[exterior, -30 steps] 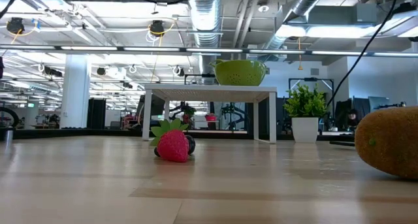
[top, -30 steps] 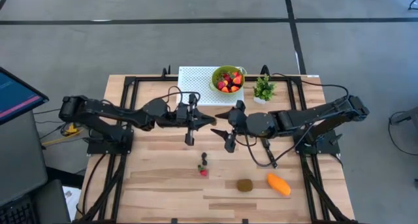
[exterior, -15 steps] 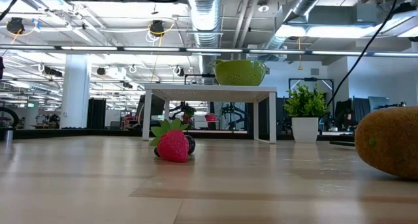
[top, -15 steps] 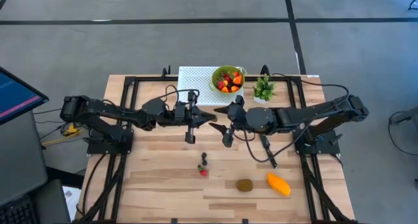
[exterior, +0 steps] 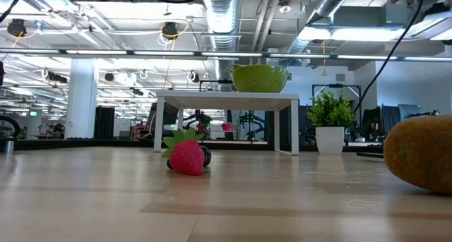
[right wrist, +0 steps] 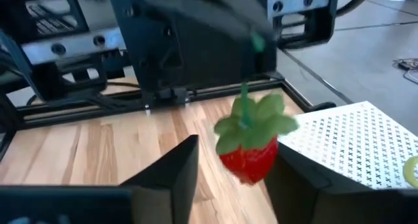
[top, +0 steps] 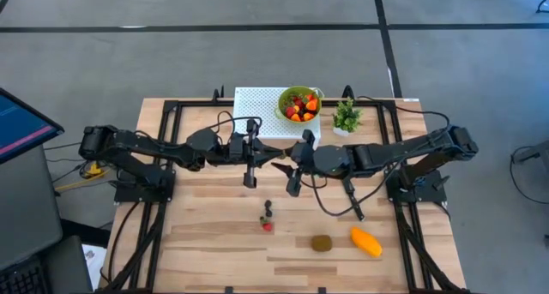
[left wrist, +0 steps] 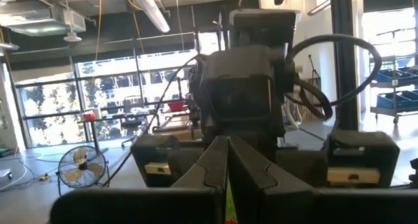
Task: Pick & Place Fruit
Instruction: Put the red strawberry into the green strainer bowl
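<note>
My left gripper (top: 276, 160) is over the table's middle, shut on a red strawberry (right wrist: 250, 149) with green leaves. My right gripper (top: 288, 167) faces it from the right, open, with a finger on either side of that strawberry (right wrist: 176, 175); I see no touch. In the high view the grippers hide this strawberry. Another strawberry (top: 268, 226) (exterior: 187, 157) and a dark berry (top: 268, 209) lie on the table nearer the front. The brown kiwi (top: 322, 243) (exterior: 421, 153) and the orange mango (top: 366, 242) rest near the front right. My left gripper pinches the strawberry's green stem (right wrist: 245, 93) between its two shut fingers (right wrist: 243, 20), which come roughly level from the table's left. The strawberry hangs below the fingers, lifted clear of the table. A green and red sliver (left wrist: 228, 208) shows between the fingers in the left wrist view.
A green bowl (top: 298, 104) full of small fruit stands on a white perforated stand (top: 256, 112) at the far edge, with a small potted plant (top: 346, 117) to its right. A slim black knife (top: 353, 201) lies under the right arm. Bare wood spreads at the front left.
My right gripper has moved toward the table's left, closing on the left gripper and the hanging strawberry. The left arm and the fruit on the table have kept still.
</note>
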You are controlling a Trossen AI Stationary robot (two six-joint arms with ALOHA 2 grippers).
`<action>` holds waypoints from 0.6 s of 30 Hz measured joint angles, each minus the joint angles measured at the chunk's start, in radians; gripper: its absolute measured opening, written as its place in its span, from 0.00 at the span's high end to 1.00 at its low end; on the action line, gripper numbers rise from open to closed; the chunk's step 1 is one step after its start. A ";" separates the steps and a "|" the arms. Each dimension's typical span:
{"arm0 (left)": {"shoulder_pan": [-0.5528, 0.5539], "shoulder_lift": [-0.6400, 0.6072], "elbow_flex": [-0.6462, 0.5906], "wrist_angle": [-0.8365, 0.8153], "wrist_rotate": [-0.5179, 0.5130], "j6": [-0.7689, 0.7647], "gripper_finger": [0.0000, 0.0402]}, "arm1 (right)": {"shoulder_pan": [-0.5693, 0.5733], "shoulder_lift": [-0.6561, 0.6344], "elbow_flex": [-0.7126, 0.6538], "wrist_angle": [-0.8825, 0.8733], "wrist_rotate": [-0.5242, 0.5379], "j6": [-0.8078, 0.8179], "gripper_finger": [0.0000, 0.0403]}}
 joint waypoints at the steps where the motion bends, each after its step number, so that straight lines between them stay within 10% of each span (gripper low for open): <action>1: 0.000 0.000 0.000 -0.002 0.000 0.000 1.00 | 0.000 -0.001 0.000 0.003 0.000 0.000 0.63; 18: 0.000 -0.005 0.000 -0.079 0.000 0.000 1.00 | 0.001 -0.001 0.000 0.010 0.001 -0.002 0.69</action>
